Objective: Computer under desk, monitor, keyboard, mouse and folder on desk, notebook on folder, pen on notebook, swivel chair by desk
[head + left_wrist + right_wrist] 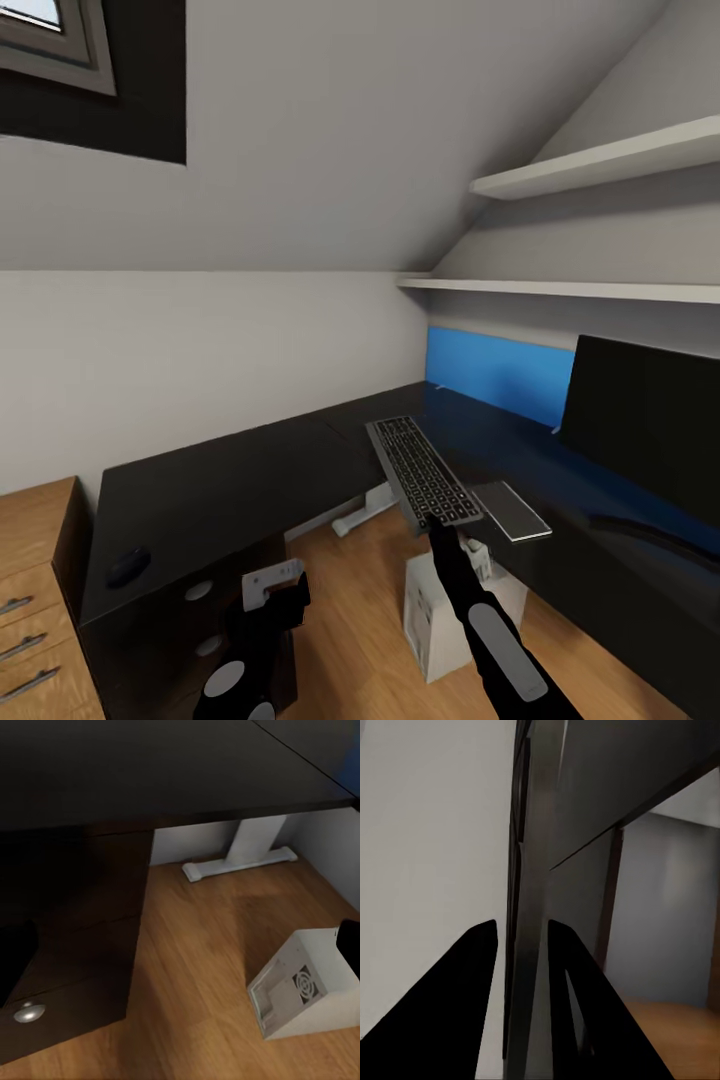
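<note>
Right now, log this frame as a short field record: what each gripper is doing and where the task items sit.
right gripper: shut on the keyboard, gripping its near end, keyboard tilted above the desk
left gripper: low beside the desk drawers, holding nothing that shows; open or shut unclear
mouse: on the desk's left end
monitor: on the desk, right side
computer: on the floor beneath the desk edge
notebook: flat on the desk, beside the keyboard

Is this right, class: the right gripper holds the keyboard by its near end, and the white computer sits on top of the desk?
Not quite. The right gripper does hold the keyboard, but the computer stands on the wood floor below the desk, as the head view shows.
</note>
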`<state>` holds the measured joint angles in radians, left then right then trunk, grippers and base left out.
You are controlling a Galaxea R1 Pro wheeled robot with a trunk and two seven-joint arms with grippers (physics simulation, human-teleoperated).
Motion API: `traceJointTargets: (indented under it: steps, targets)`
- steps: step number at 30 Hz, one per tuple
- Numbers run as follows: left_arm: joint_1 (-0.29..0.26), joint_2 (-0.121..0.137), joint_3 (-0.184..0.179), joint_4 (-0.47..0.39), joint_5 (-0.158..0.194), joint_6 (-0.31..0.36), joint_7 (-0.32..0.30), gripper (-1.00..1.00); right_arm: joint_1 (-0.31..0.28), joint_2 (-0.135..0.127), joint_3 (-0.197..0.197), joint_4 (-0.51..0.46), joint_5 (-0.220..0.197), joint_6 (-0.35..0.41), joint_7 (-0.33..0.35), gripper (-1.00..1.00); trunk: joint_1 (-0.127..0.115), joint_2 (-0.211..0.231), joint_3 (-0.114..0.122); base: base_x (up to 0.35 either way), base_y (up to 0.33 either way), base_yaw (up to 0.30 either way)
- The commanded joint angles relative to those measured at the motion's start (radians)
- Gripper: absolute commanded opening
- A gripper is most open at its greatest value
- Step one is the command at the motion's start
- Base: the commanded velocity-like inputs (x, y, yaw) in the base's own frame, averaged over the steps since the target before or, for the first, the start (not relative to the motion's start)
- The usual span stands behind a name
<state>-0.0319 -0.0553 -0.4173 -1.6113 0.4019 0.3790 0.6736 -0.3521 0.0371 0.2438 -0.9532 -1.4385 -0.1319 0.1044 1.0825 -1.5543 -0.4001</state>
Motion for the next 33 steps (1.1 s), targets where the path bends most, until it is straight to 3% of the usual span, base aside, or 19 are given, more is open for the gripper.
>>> traceJointTargets:
  steps: [1, 33]
  targets:
    - [-0.001, 0.0, -0.001, -0.001, 0.006, 0.003, 0.007, 1.0, -0.001, 0.0, 0.003, 0.0, -0.011, -0.006, 0.007, -1.0, 0.0, -0.001, -0.001, 0.0, 0.0, 0.236]
    - [-0.001, 0.0, -0.002, 0.001, 0.006, 0.003, 0.007, 1.0, -0.001, 0.004, 0.069, 0.012, -0.007, -0.008, 0.008, -1.0, 0.0, -0.001, 0.012, 0.0, 0.0, 0.238]
